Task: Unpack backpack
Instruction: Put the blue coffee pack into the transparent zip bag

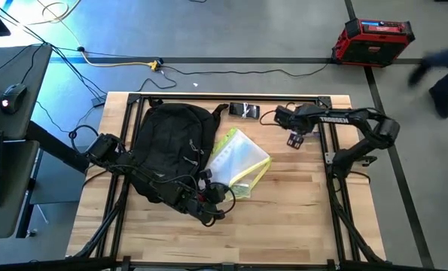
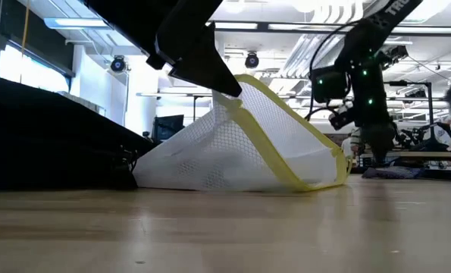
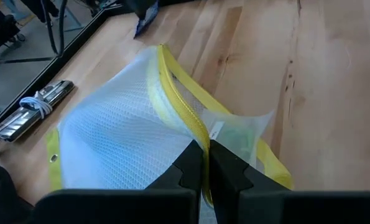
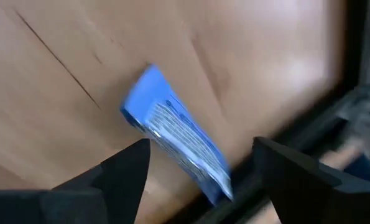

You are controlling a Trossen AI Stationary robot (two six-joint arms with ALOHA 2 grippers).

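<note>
Right now the left gripper point(image 3: 204, 171), over the middle of the bench, is pressed shut on the yellow binding of a white mesh pouch point(image 1: 239, 162), holding one edge lifted while the rest rests on the wood. To my eye that pinch takes in only a thin strip of trim, so the pouch could slide free and flop down if the arm swings quickly, or its dragging far corner could catch the backpack point(image 1: 171, 150) just beside it and tug the bag along.

The backpack lies flat on the left half of the bench, touching the pouch. Its long axis runs from the near edge towards the far edge, leaning a little to the right as it goes back. One end reaches near the left gripper, the other points at the far rail. Which end is its top I cannot tell.

Beyond the pouch, a dark flat gadget point(image 1: 244, 111) sits by the far edge. Farther right, the right gripper point(image 4: 200, 165) hangs with its fingers apart over a small blue packet point(image 4: 175, 146). Judging from here, the packet lies askew between those fingers, so a closing pinch might nudge it aside rather than catch it.
</note>
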